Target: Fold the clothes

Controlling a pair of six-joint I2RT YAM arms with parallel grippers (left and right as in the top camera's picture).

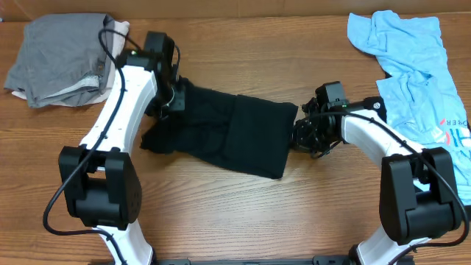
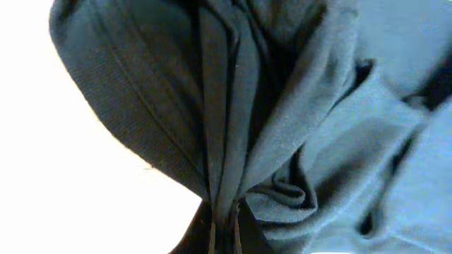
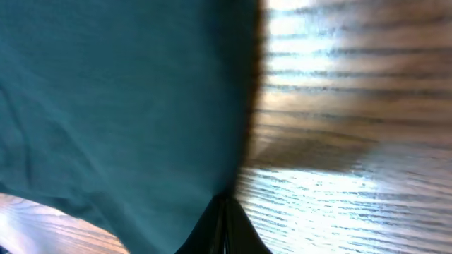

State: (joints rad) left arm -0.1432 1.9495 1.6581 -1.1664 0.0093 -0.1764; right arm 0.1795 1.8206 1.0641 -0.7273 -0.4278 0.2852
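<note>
The black shirt (image 1: 235, 132) is laid across the middle of the bench (image 1: 243, 213), already doubled into a rough oblong, though its left end is bunched and uneven, so the fold is judged only partly made. The left hand (image 1: 171, 99) is closed on gathered pleats at that bunched end, as the left wrist view shows. The right hand (image 1: 305, 132) is closed on the shirt's right edge, the cloth being pinched right at the fingertips in the right wrist view. A further fold and some flattening appear to be needed. A grey garment (image 1: 59, 55) is heaped at the far-left corner with an off-white layer (image 1: 81, 92) showing beneath it; whether it is properly folded cannot be told. A light-blue shirt (image 1: 412, 66) is spread unfolded along the right edge and seems untouched. On it a reddish print (image 1: 450, 129) is seen, too small to be read with certainty. No tag or brand is visible on the black shirt.
</note>
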